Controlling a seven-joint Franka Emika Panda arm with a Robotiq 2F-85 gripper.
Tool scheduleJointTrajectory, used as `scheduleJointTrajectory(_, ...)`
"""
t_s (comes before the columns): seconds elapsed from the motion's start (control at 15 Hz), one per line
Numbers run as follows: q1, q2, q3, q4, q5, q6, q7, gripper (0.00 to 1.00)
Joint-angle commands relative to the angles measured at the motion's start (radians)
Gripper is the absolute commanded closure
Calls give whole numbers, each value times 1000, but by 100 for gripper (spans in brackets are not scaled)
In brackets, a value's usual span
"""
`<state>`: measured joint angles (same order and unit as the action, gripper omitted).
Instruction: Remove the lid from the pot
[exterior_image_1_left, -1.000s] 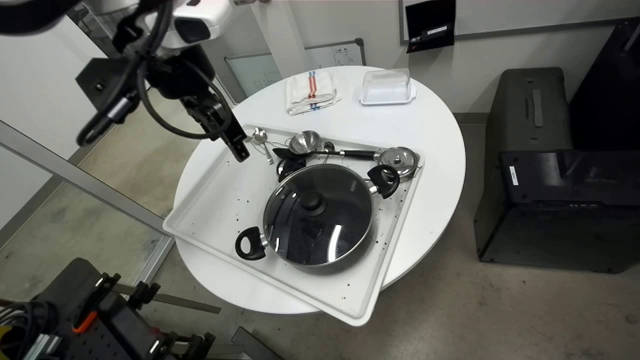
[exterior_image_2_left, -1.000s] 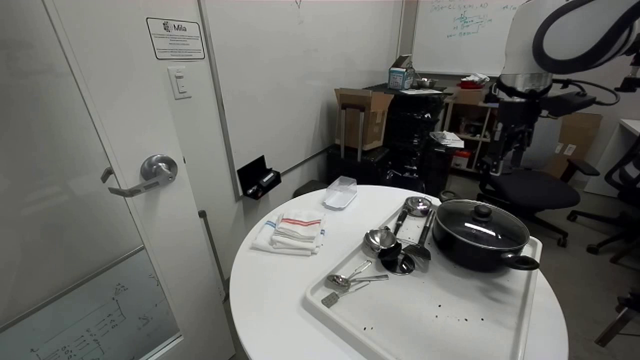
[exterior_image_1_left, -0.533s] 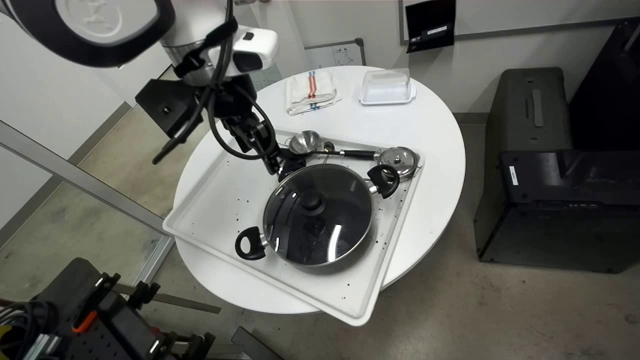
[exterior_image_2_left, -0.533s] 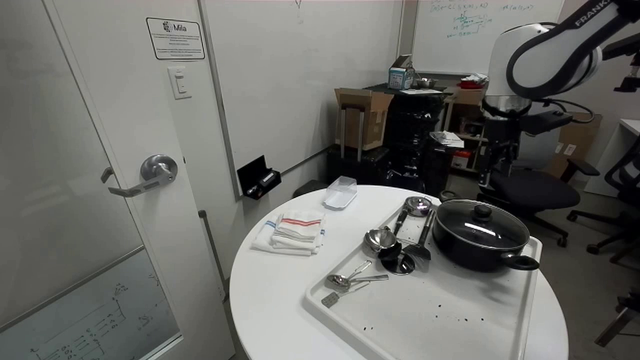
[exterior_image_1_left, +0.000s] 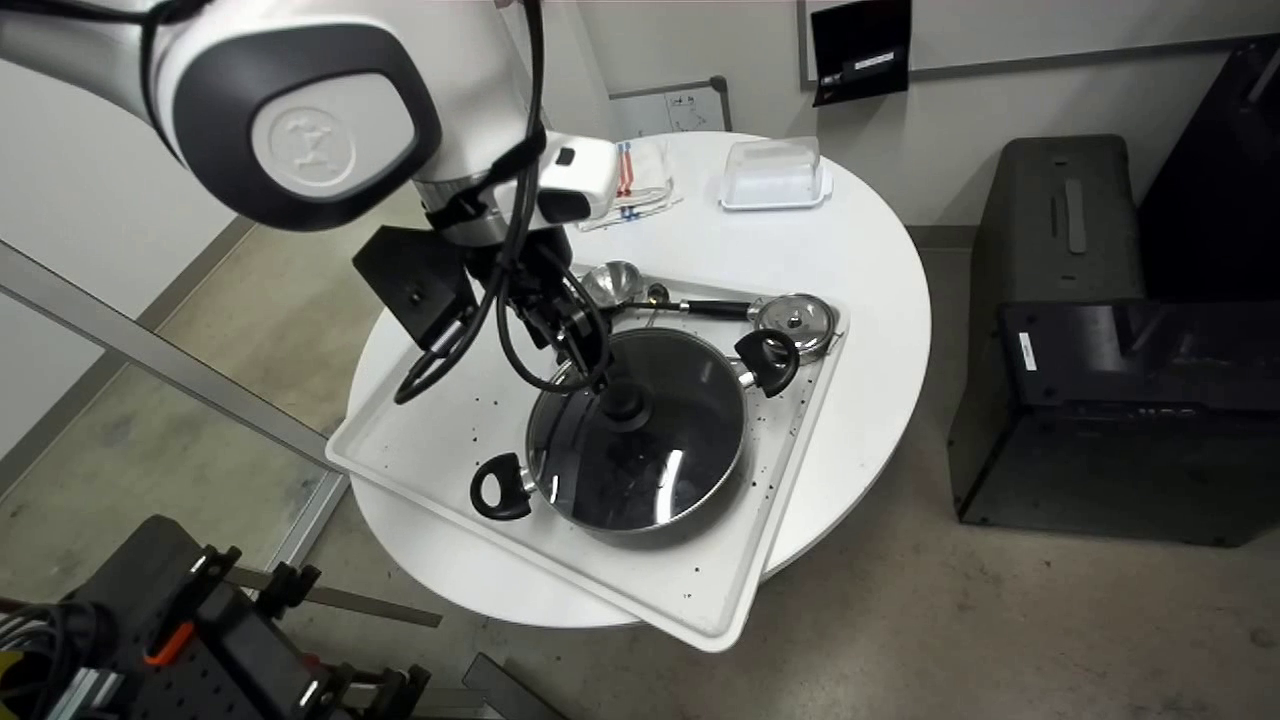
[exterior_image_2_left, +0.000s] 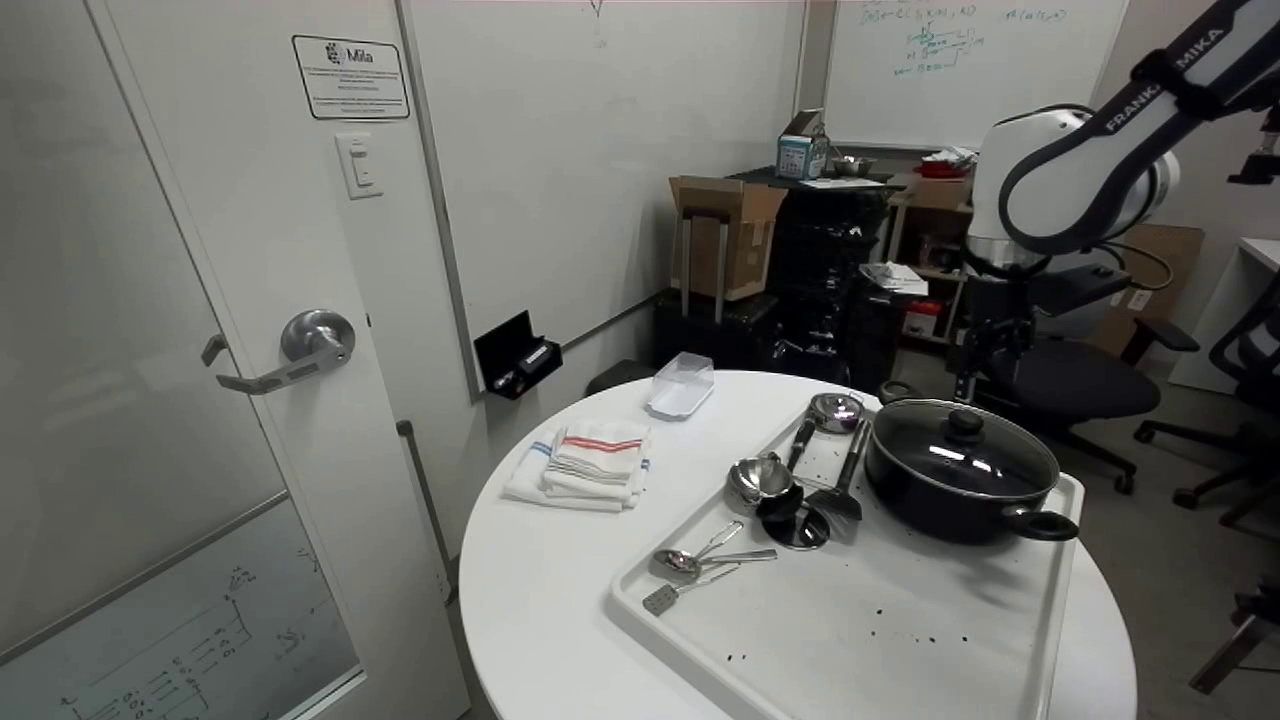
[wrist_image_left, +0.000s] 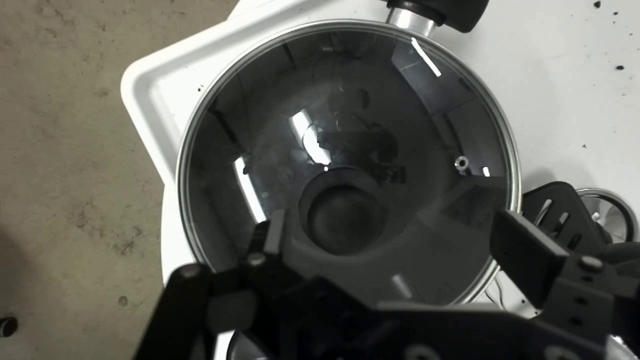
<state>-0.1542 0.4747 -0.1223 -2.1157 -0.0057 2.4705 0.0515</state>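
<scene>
The clear glass lid (exterior_image_1_left: 670, 450) with a thin metal rim sits on the black pot (exterior_image_2_left: 925, 510). The lid also shows in the wrist view (wrist_image_left: 360, 100). Its dark round knob (wrist_image_left: 345, 220) is at its centre, also seen in an exterior view (exterior_image_2_left: 965, 426). The pot's loop handle (exterior_image_1_left: 503, 487) points outward. My gripper (wrist_image_left: 390, 230) is open and empty, over the lid. The knob lies between the fingers in the wrist view, closer to the left finger. In an exterior view the gripper (exterior_image_1_left: 592, 375) is beside and above the knob; contact cannot be told.
The pot stands on a white rectangular tray (exterior_image_1_left: 430, 430) on a round white table (exterior_image_1_left: 870, 300). A metal strainer (exterior_image_1_left: 612, 284), a spatula (exterior_image_2_left: 838, 500), a small lidded pan (exterior_image_1_left: 797, 322) and spoons (exterior_image_2_left: 690, 562) lie beside it. Towels (exterior_image_2_left: 590, 465) and a clear-lidded dish (exterior_image_1_left: 775, 175) are behind.
My arm has moved from the tray's far side to over the pot and come lower. The fingers are now near the knob. The lid and pot have not moved.
</scene>
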Motion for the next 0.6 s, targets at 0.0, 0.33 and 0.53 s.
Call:
scheduleJointTrajectory(0.0,5,70,-18,35,-1,49,18,0)
scheduleJointTrajectory(0.33,10,134,-35,55,-4,111,36,0)
scheduleJointTrajectory(0.53,13,165,-43,72,-3,130,47,0)
